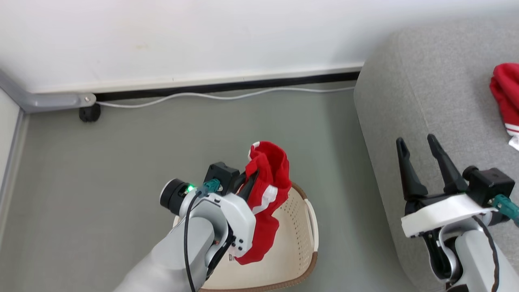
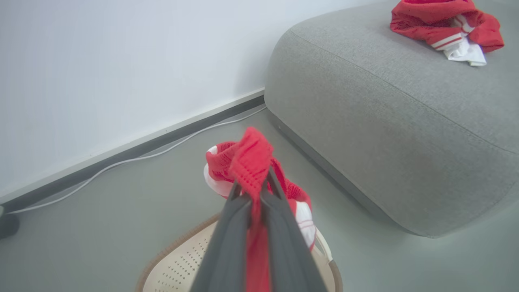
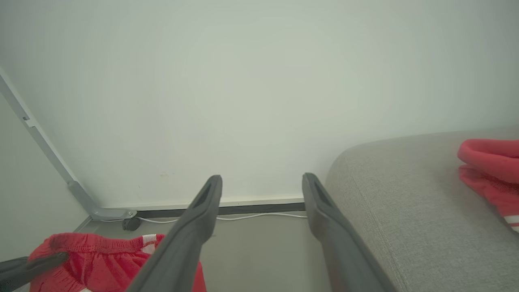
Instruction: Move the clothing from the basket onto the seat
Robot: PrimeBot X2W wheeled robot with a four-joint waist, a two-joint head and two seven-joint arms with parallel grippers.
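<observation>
Your left hand is closed on the red garment and holds it in the air above the basket, which stands on the floor. The cloth hangs down toward the basket. Your right hand is open, with nothing in it, over the edge of the grey seat. A second garment, also red, lies on the seat.

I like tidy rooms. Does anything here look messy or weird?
Nothing looks spilled or broken. The left gripper holds red clothing bunched up over the basket. A second red garment lies crumpled, not folded, on the sofa. A white cable trails loose on the floor by the wall.
</observation>
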